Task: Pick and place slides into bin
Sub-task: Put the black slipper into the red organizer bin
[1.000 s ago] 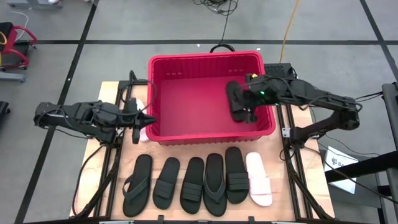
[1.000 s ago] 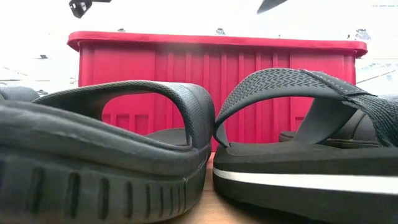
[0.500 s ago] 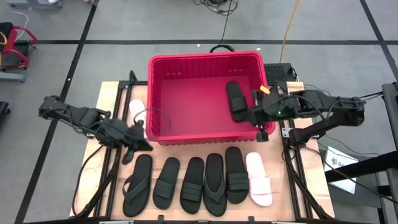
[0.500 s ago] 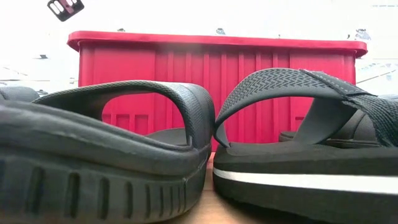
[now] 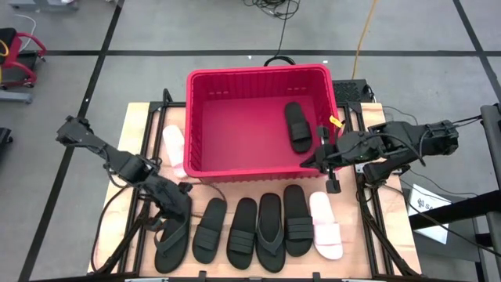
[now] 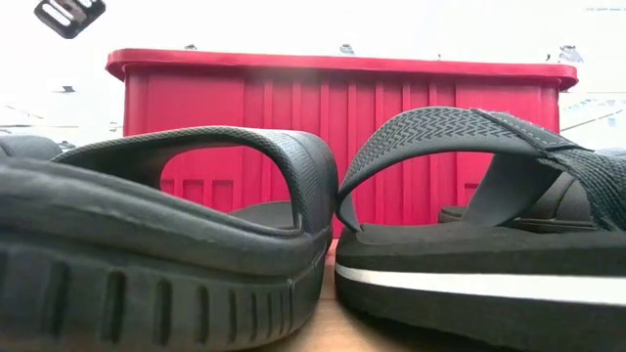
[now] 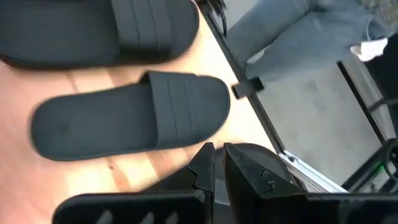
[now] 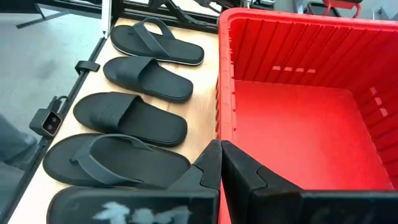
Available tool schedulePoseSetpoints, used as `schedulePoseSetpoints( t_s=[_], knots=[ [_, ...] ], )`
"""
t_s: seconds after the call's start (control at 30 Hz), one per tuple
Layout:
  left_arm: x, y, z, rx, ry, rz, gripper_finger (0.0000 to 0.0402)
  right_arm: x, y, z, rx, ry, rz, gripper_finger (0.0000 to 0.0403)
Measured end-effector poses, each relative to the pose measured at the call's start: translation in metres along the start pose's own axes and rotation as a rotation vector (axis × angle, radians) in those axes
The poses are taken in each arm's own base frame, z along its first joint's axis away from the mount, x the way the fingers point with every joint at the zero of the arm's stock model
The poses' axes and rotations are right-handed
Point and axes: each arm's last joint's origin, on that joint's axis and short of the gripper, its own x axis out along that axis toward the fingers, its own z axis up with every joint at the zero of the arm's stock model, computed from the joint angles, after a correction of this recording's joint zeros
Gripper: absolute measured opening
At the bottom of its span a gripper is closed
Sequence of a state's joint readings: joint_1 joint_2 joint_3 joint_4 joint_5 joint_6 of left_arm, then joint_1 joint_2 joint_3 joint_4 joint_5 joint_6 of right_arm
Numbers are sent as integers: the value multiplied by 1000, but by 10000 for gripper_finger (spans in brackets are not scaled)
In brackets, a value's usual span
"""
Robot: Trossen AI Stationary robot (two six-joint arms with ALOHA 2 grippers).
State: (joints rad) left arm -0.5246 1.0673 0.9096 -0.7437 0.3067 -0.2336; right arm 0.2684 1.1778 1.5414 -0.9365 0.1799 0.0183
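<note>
Down over the near-left part of the table, the left gripper (image 5: 174, 205) hangs above the heel half of the black thong flip-flop (image 5: 172, 233) at the left end of the row; its two dark fingers (image 7: 208, 165) are pressed together and hold nothing. Through its wrist camera a black wide-strap slide (image 7: 134, 115) lies flat on the pale wooden tabletop (image 7: 93, 162), with part of another black slide (image 7: 99, 31) beside it.

Across the table, the right gripper (image 5: 322, 159) sits at the near-right corner of the large red slotted plastic bin (image 5: 262, 74), just outside its rim. Its fingers (image 8: 211, 163) are likewise closed together and empty. Its wrist view looks past the bin wall (image 8: 222, 93) to four black sandals in a line on the wood.

Inside the bin a single black strap slide (image 5: 297, 126) lies flat on the floor near the right wall. In front of the bin, six sandals stand side by side: the thong flip-flop, two black strap slides (image 5: 210, 229) (image 5: 243, 233), a second black thong flip-flop (image 5: 271, 231), another black strap slide (image 5: 297, 220) and a pale pink-white slide (image 5: 326, 225). A second pale slide (image 5: 174, 150) lies just left of the bin, touching or nearly touching its wall.

From table height, two black sandals (image 6: 166, 244) (image 6: 489, 225) fill the foreground with the red bin behind them.
</note>
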Motion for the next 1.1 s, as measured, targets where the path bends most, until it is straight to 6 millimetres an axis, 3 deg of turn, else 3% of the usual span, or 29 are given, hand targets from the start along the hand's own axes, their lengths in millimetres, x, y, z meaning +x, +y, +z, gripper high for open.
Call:
schedulePoseSetpoints(
  t_s=[0.5,0.87,1.1],
  knots=[
    [45,12,5,-72,139,94,32,-2,12,1,-43,-14,45,0],
    [69,18,13,-3,132,110,137,-2,12,1,-45,-17,45,0],
    [91,25,14,4,168,123,145,-2,12,1,-45,-17,45,0]
  ],
)
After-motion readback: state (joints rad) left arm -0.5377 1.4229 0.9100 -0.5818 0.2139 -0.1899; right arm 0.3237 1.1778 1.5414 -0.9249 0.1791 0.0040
